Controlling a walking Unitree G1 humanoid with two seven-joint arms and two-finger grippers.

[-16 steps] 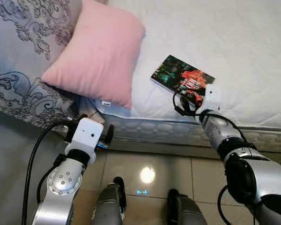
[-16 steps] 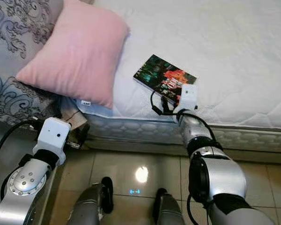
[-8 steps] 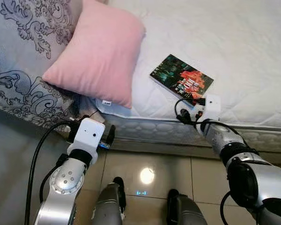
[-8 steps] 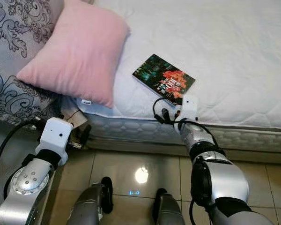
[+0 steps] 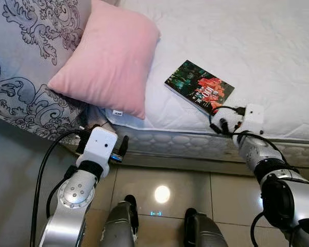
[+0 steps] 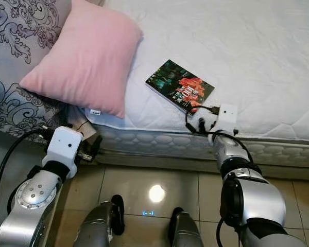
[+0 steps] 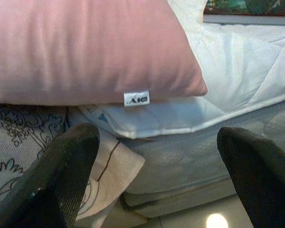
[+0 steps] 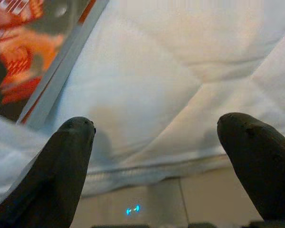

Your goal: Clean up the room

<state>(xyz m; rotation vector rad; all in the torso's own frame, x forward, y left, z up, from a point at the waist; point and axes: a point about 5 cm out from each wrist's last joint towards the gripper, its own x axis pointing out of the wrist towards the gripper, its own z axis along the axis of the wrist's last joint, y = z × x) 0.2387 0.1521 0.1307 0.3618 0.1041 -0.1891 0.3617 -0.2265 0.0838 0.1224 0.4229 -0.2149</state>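
A book point(image 5: 200, 86) with a dark cover marked in red, orange and green is seen lying flat on a white quilted mattress point(image 5: 257, 46), near its front edge and turned at an angle to that edge. The right claw point(image 8: 154, 156) is held at the mattress edge just beside the book's near corner, its two black fingers point(image 8: 66, 156) spread wide and gripping nothing; in the right wrist view the book's cover is seen off to one side of the fingers, with quilted fabric between them. A pink pillow point(image 5: 105, 56) is propped on the mattress to the robot's left of the book, a small gap away from it, with a small white label at its lower seam. A grey bedcover with a dark swirling pattern point(image 5: 20, 51) is draped beside and beneath the pillow. The left claw point(image 7: 156, 175) is held low before the mattress side below the pillow, its fingers likewise spread and empty. Beige floor tiles point(image 5: 159, 180) with a bright reflection are seen below.
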